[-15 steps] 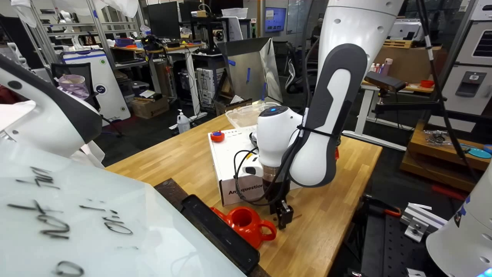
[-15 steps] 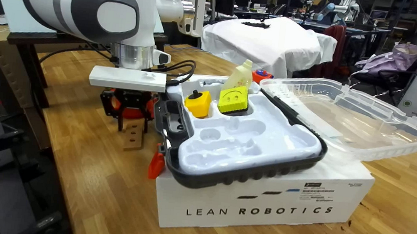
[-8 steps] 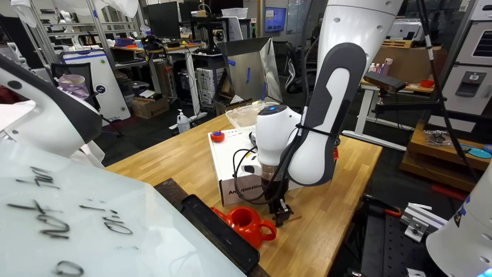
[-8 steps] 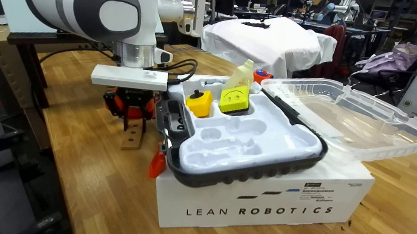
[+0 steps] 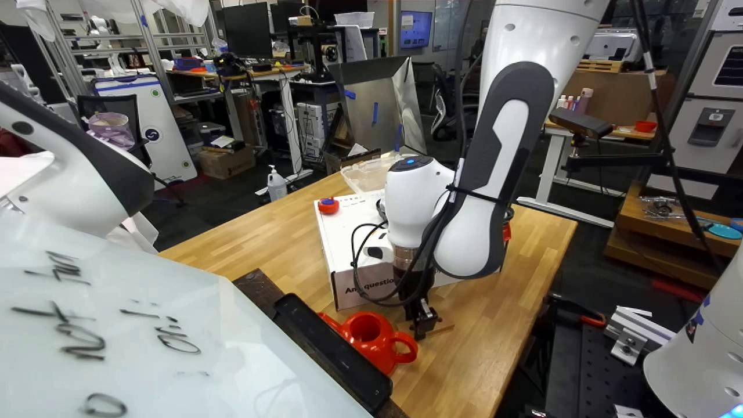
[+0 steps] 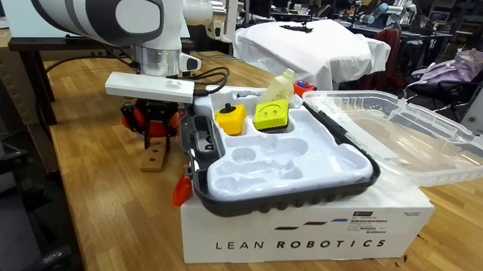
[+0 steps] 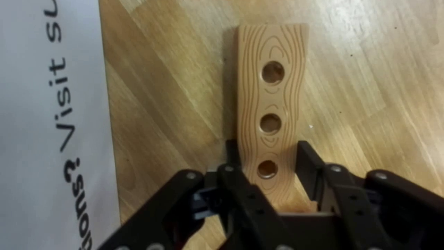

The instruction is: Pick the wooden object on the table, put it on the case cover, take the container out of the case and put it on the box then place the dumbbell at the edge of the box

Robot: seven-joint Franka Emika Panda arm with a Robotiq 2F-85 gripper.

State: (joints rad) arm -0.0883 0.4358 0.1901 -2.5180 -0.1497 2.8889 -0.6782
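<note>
Wooden block (image 7: 271, 97) clasped by gripper (image 7: 267, 149) near one end; lifted off table (image 6: 125, 213) or not, cannot tell. In exterior view, block left of box (image 6: 301, 245). Case (image 6: 242, 209) on box, yellow tub (image 6: 233, 122) in its far left part, clear cover (image 6: 421, 136) open at right. Red pot (image 5: 372, 347) near gripper.

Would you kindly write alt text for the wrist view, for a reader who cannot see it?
The end effector grips the lower end of a wooden block with three round holes. A tabletop fills the background, and a printed white box runs along the left edge.
</note>
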